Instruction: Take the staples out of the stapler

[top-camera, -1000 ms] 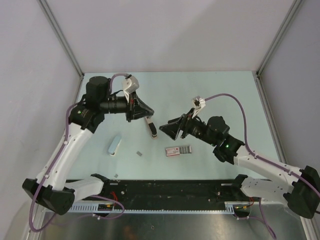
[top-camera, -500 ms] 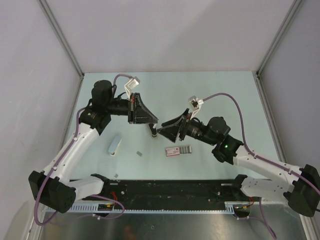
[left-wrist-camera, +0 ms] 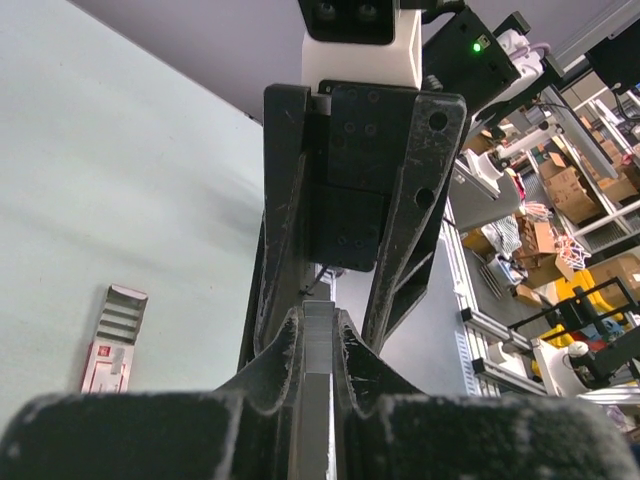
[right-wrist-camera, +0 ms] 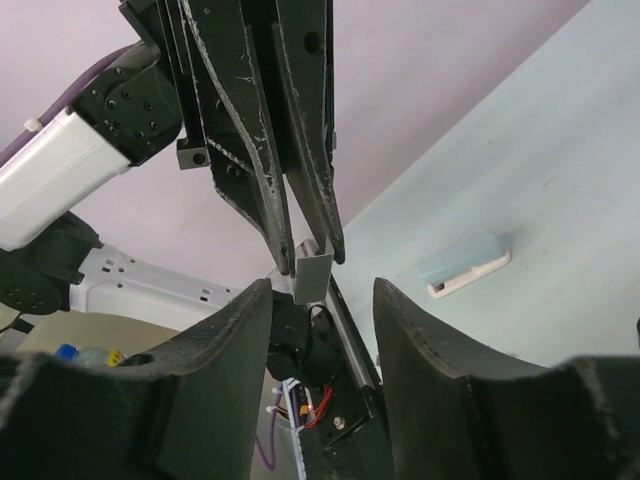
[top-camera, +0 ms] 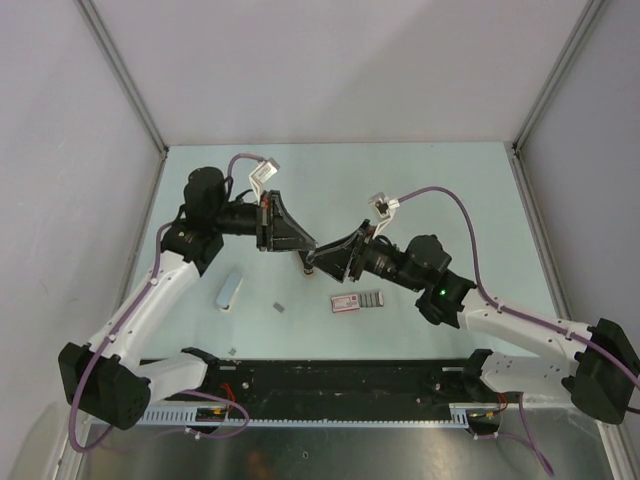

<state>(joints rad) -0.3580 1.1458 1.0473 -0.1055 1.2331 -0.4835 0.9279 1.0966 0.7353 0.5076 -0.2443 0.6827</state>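
Since a second ago the right gripper (right-wrist-camera: 318, 292) has closed in, fingers narrower yet spread around the slim grey staple strip pinched by the left gripper (top-camera: 304, 250); on the table lie tiny grey staples strip (top-camera: 278, 308), pink-and-grey flat box (top-camera: 357, 300), pale-blue oblong case (top-camera: 229, 290)

The pale green table (top-camera: 430, 180) carries a pale blue case (top-camera: 229, 291), staples (top-camera: 279, 307) and a pink-and-grey box (top-camera: 357, 300).

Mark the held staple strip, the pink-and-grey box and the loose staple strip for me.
held staple strip: right wrist view, on its grey end sticking out below the grip.
pink-and-grey box (top-camera: 357, 300): top view, on the middle of its top face.
staple strip (top-camera: 279, 308): top view, on its middle, lying on the table.
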